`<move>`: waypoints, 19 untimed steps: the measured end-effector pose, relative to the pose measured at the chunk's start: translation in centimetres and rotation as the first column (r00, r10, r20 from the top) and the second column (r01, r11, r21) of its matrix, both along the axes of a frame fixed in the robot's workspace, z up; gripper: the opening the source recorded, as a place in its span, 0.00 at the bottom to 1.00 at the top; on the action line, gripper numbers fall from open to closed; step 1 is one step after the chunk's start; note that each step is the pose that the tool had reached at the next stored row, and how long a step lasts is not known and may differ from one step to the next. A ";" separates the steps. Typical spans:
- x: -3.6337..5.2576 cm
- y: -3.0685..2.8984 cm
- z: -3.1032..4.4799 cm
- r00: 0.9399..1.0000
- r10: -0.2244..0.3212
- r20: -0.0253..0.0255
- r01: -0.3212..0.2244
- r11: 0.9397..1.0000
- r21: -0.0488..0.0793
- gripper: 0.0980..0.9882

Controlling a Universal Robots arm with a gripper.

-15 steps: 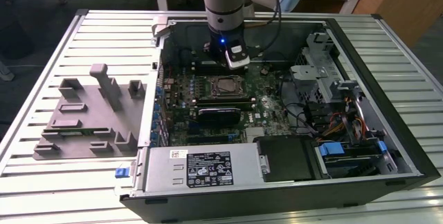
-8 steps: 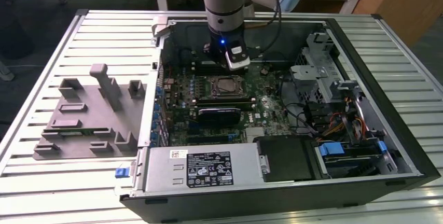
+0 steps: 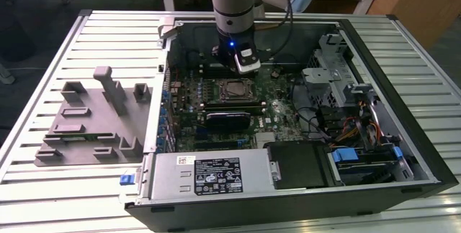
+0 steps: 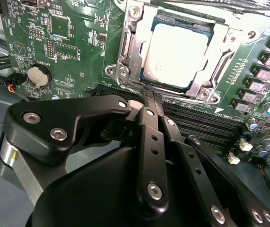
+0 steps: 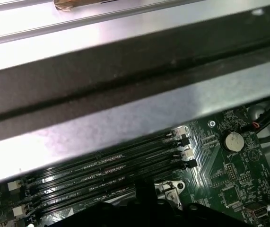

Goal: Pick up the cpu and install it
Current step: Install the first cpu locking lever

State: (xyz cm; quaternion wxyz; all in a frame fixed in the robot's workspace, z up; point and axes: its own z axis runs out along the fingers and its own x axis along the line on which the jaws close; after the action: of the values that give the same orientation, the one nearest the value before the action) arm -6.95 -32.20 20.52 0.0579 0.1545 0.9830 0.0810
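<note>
At left of the exterior frame, a grey plastic fixture tray [image 3: 90, 120] on the slatted metal worktop [image 3: 43, 190]. Right of it, an open black desktop computer case [image 3: 288, 211] with a green motherboard [image 3: 284, 109]. At frame centre, the cpu [image 3: 236, 89], lying flat inside the steel socket frame [image 4: 125, 52]: a small square chip, pale shiny metal lid, thin dark rim, edges parallel to the frame, apparently seated. Just above and behind it in the frame, the black end effector [image 3: 246, 67], fingers pressed together, gripping nothing, apart from the chip. Best handled by staying square to the socket, with no sideways drag or tilt across the lid.
</note>
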 end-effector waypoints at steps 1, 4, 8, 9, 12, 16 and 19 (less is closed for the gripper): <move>0.00 -0.03 0.00 1.000 0.000 0.000 0.000 1.000 -0.001 0.01; 0.00 -0.11 0.00 1.000 0.000 0.000 0.000 1.000 -0.003 0.01; 0.00 -0.22 0.00 1.000 0.000 0.000 0.000 1.000 -0.006 0.01; 0.00 -0.24 0.00 1.000 0.000 0.000 0.000 1.000 -0.007 0.01; 0.00 -0.31 0.00 1.000 0.000 0.000 0.000 1.000 -0.009 0.01; 0.00 -0.43 0.00 1.000 0.000 0.000 0.000 1.000 -0.013 0.01; 0.00 -0.53 0.00 1.000 0.000 0.000 0.000 1.000 -0.017 0.01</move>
State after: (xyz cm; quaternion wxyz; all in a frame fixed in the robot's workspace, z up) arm -6.96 -32.73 20.52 0.0592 0.1540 0.9836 0.0728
